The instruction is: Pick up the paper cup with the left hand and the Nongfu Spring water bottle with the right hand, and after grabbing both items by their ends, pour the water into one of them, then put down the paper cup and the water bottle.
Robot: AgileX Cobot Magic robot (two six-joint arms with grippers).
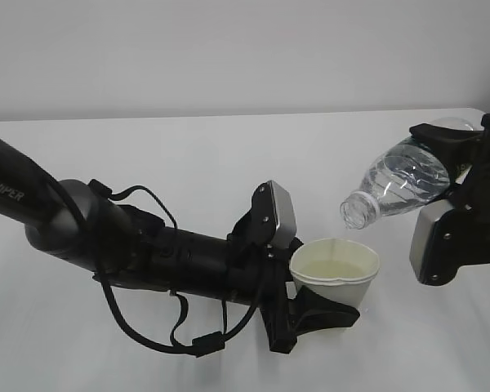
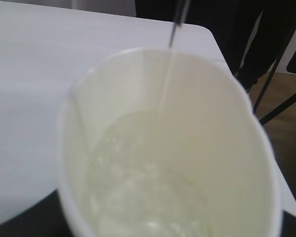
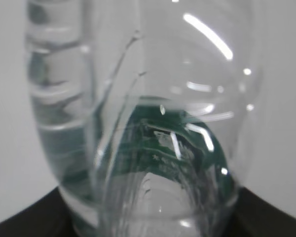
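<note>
The left end effector point(image 1: 322, 314) is clamped around the lower part of the paper cup point(image 1: 335, 273), its black fingers point(image 1: 331, 313) wrapping the cup's base while the cup stands upright, near the middle of the white tabletop point(image 1: 188, 163); whether the base touches the surface cannot be told. The thick black arm point(image 1: 106, 237) behind it, lettered "PIPER", stretches in from the left with looped cables point(image 1: 147, 327) hanging under it and a grey camera block point(image 1: 273, 214) sitting above the wrist. The right end effector point(image 1: 465, 163) grips the Nongfu Spring water bottle point(image 1: 404, 184) at its bottom end, holding it tilted with the open neck pointing down and to the left, just above and to the right of the cup's rim. The water point(image 1: 408, 180) sits in the bottle's lower side, and a thin stream point(image 2: 165, 84) falls from the neck into the cup. In the left wrist view the cup's cream-coloured inside fills the picture, with a pool of liquid point(image 2: 143, 187) at the bottom, rippled where the stream lands. The right wrist view looks closely along the clear ribbed bottle, its dark green label point(image 3: 187, 148) showing through the plastic, and the black gripper body shows as a dark edge along the bottom.
</note>
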